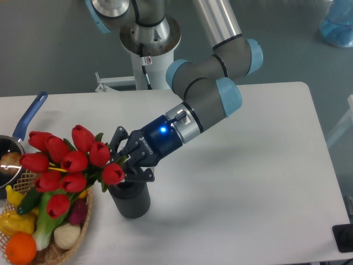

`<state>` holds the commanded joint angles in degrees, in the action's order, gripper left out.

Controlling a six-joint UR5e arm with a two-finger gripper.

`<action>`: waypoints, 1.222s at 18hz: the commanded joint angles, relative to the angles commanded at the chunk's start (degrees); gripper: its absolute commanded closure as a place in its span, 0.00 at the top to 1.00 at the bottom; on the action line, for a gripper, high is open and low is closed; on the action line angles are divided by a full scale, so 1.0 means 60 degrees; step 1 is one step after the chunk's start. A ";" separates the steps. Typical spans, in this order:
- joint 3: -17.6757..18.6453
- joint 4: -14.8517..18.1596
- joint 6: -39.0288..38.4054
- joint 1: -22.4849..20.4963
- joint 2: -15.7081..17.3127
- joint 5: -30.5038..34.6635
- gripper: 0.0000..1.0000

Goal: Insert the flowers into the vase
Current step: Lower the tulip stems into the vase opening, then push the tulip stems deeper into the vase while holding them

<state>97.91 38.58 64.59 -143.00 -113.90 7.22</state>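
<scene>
**Tulips held at the vase mouth**

The gripper has its fingers clenched on the stems of the flowers, just above the vase at lower centre. The red buds lean left over the wicker basket at the lower-left edge. Bare tabletop spreads right of the vase.

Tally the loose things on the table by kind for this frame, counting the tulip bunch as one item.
Flowers: 1
Vase: 1
Saucepan: 1
Wicker basket: 1
Total: 4; the produce inside the basket is not counted separately.
</scene>
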 joint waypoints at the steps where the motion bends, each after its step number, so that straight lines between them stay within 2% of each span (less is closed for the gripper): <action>1: 0.0015 0.0000 0.0030 -0.0029 -0.0059 -0.0220 0.10; 5: 0.0205 0.0000 0.0089 -0.0190 -0.0074 -0.0632 0.10; 22: 0.0893 0.0000 0.0938 -0.0308 -0.0132 -0.0661 0.10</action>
<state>103.27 38.58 70.22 -144.84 -114.70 3.25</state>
